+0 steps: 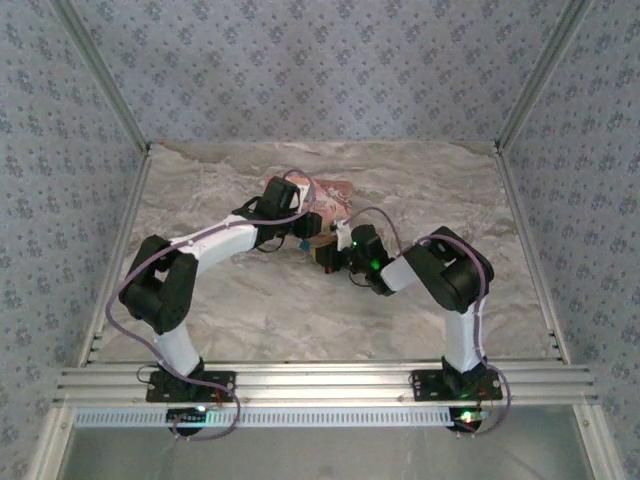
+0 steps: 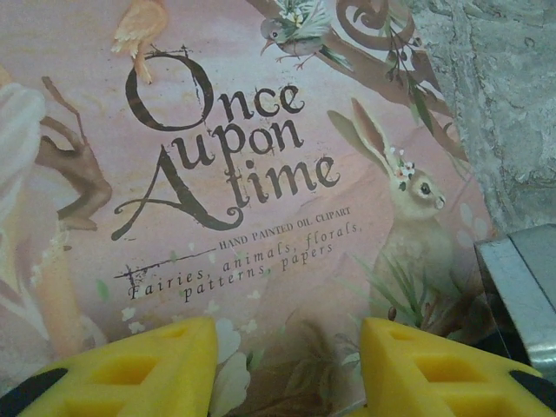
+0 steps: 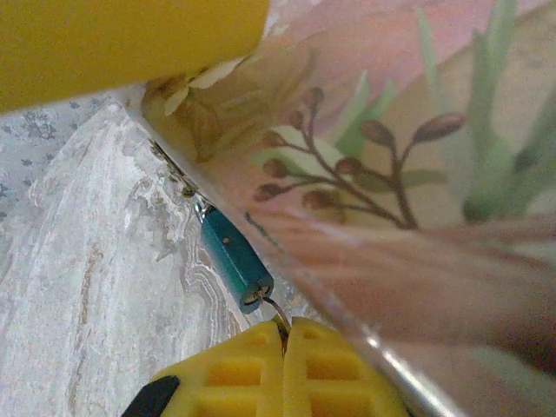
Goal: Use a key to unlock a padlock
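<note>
Right pincer (image 3: 283, 334) pressed together by teal tag (image 3: 234, 256), elbow bent; left pincer (image 2: 287, 347) spread above pink packet (image 2: 261, 174)

packet (image 2: 243, 226): showing pink, printed birds, rabbit, brown lettering
table (image 1: 300, 310): showing grey-beige marble veining
walls (image 1: 300, 70): showing blue-grey floral print
left fingers (image 2: 148, 365): showing yellow
small cylinder (image 3: 234, 256): showing teal

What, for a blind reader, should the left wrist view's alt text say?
A pink printed packet titled "Once upon a time", with a painted rabbit and birds, seen close up. The left hand's yellow fingertips stand apart at the bottom; marbled table upper right, grey metal piece at right.
</note>
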